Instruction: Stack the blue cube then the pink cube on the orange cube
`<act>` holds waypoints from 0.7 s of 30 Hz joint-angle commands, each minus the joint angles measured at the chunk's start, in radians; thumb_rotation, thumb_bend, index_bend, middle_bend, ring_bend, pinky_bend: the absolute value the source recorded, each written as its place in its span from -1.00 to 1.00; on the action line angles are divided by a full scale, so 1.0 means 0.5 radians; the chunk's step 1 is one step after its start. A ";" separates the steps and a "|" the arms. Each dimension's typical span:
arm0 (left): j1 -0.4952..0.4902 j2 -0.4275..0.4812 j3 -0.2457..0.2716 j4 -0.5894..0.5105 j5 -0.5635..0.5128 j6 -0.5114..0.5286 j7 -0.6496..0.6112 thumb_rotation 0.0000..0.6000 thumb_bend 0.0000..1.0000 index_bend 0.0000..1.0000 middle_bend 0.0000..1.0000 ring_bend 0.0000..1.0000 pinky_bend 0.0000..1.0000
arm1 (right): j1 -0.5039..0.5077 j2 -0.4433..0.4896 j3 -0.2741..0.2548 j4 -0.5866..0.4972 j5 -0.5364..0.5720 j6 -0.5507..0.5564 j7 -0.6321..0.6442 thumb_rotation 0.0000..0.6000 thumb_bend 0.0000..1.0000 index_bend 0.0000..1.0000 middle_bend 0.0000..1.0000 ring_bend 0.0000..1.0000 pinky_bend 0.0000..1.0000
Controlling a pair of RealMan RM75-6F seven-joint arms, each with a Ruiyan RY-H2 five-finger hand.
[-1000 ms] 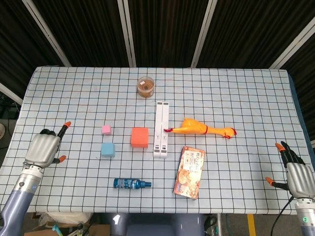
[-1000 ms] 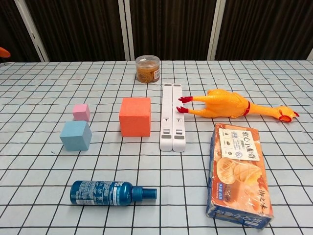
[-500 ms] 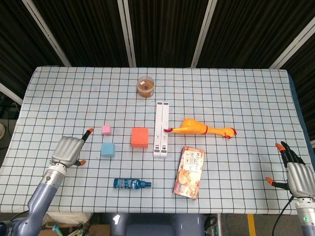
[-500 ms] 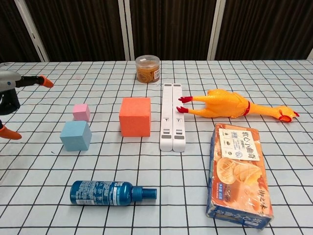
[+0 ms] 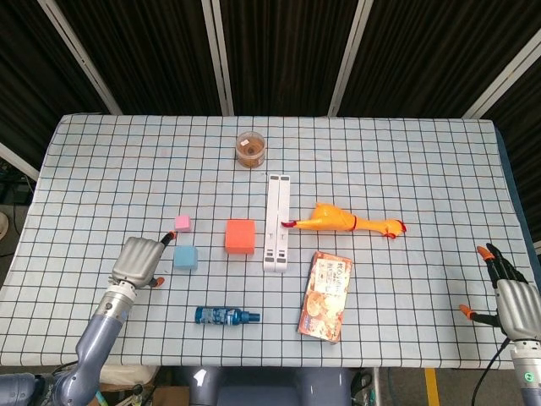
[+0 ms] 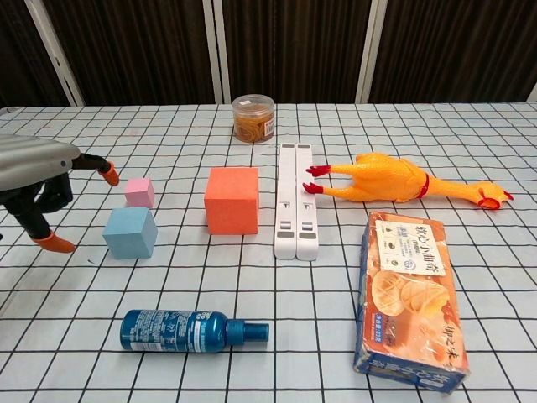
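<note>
**Checkered surface, cubes unstacked**

Gridded surface (image 5: pixel 406 161) carries the orange cube (image 5: pixel 240 236) near centre. At its 9 o'clock sits the blue cube (image 5: pixel 185 258), left hand (image 5: pixel 139 260) spread empty just beside it. Pink cube (image 5: pixel 182 223) lies at 10 o'clock. Right hand (image 5: pixel 516 303) hangs spread, empty, far toward 4 o'clock.

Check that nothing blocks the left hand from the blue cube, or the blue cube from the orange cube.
Nothing visible does. The left hand sits just left of the blue cube with bare cloth between, and only bare cloth separates that cube from the orange cube.
</note>
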 commanded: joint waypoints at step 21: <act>-0.063 -0.299 -0.024 0.268 -0.047 0.147 -0.058 1.00 -0.56 -0.37 0.76 0.31 0.28 | 0.013 -0.010 0.001 0.025 0.013 -0.037 0.019 1.00 -0.92 -0.83 -0.91 -0.70 -0.50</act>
